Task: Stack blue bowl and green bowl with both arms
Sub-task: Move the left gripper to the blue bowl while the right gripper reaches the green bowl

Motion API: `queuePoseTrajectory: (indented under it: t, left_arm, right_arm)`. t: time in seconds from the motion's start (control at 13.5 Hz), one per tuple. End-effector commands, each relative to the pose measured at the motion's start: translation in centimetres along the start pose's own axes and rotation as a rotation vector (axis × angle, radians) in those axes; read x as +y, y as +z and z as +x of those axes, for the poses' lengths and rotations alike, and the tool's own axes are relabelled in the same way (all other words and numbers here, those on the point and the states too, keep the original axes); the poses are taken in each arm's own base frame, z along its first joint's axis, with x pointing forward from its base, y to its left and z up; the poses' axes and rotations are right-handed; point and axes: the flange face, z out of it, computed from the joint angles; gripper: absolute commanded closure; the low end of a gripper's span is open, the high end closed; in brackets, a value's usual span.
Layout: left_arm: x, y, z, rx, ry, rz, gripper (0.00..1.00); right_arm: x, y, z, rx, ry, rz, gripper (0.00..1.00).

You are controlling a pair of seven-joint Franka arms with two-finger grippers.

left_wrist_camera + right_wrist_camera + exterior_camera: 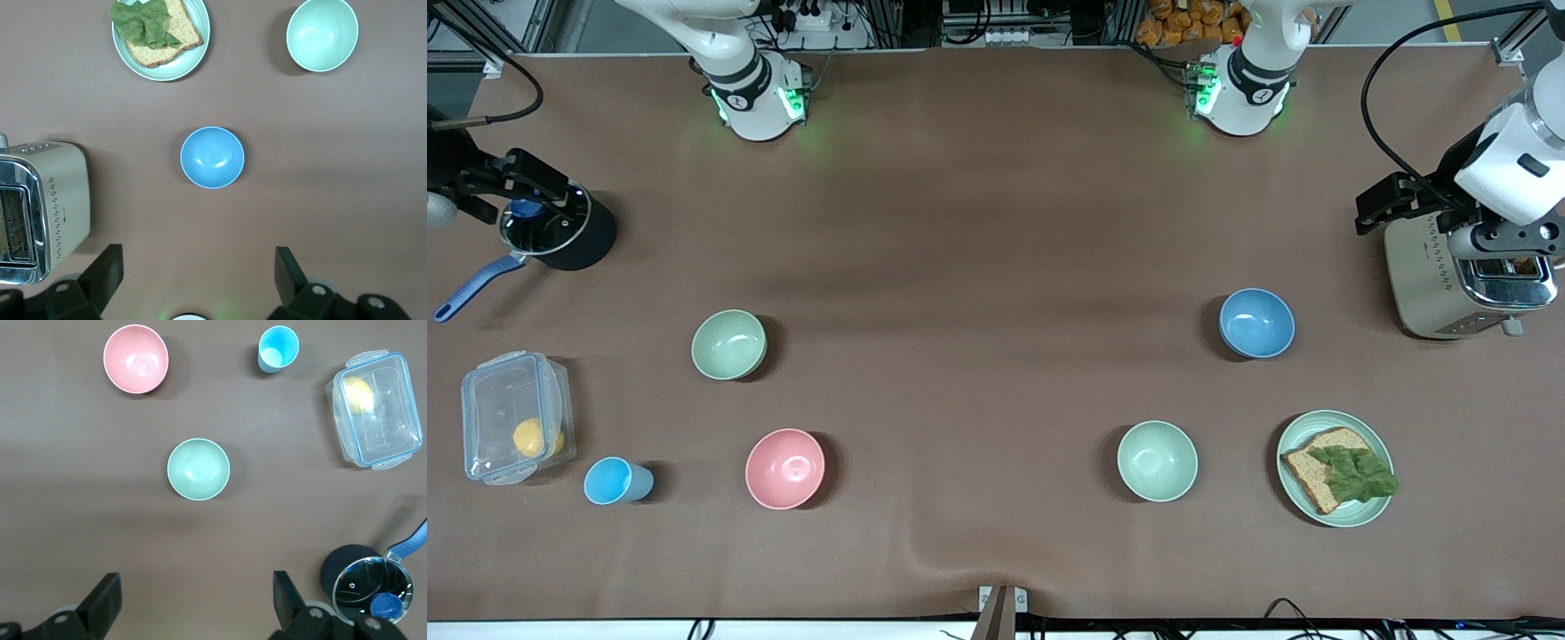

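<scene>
Blue bowl sits mid-frame toward the left arm's end, green bowl toward the right arm's end. Mint bowl and pink bowl lie lower, apart. Left gripper by toaster, right gripper by pot: both spread wide, empty.

I'm seeing a brown table covering, slightly wrinkled at the near edge, metal frame rails above, even overhead light

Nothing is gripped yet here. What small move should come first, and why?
Probably lower the open left gripper onto the blue bowl, which sits free on the table at that arm's end. The open right gripper hangs over the pot, with the green bowl untouched.
</scene>
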Motion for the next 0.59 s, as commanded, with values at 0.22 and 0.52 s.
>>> queuePoseTrajectory:
  t: [0.22,0.52]
  left_arm:
    - [-0.7,0.4,-0.3,-0.014,0.015,-0.002,0.0]
    - [-3.2,9.3,3.4,-0.117,-0.015,0.038,0.0]
  right_arm:
    - [0.2,1.2,0.8,-0.034,0.013,-0.006,0.0]
    - [-0.5,9.9,4.0,-0.201,-0.015,0.026,0.0]
